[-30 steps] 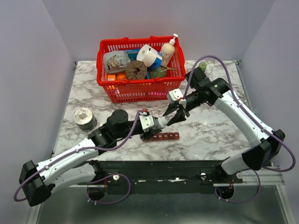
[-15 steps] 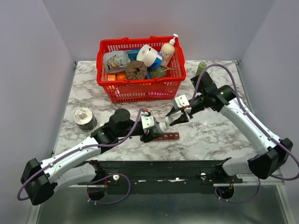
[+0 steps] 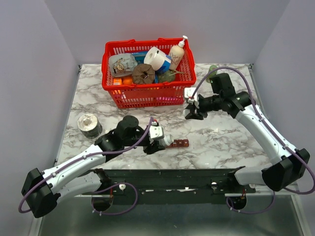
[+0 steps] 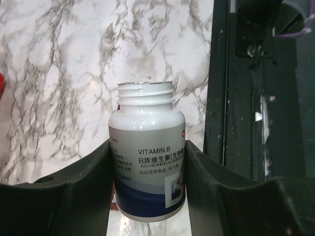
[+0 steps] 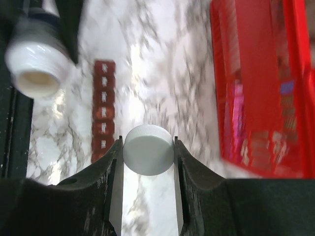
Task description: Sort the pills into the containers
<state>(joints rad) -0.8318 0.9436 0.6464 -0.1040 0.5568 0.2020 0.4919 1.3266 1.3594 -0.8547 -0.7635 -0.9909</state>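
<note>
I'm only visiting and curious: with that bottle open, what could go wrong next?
The left hand holds the uncapped bottle near the narrow strip. Tilted too far, it could, I think, spill its contents across the table. The right hand pinches the smooth cap only by its edge, so it may slip.

The right gripper (image 5: pixel 147 146) clamps a round white cap (image 5: pixel 148 152) above the marble table (image 5: pixel 162 64). Below, the dark red-brown pill organizer (image 5: pixel 104 110) runs left to right, with an open white bottle (image 5: pixel 37 59) near-left of it and a red mesh basket (image 5: pixel 261 88) on the far side.
</note>
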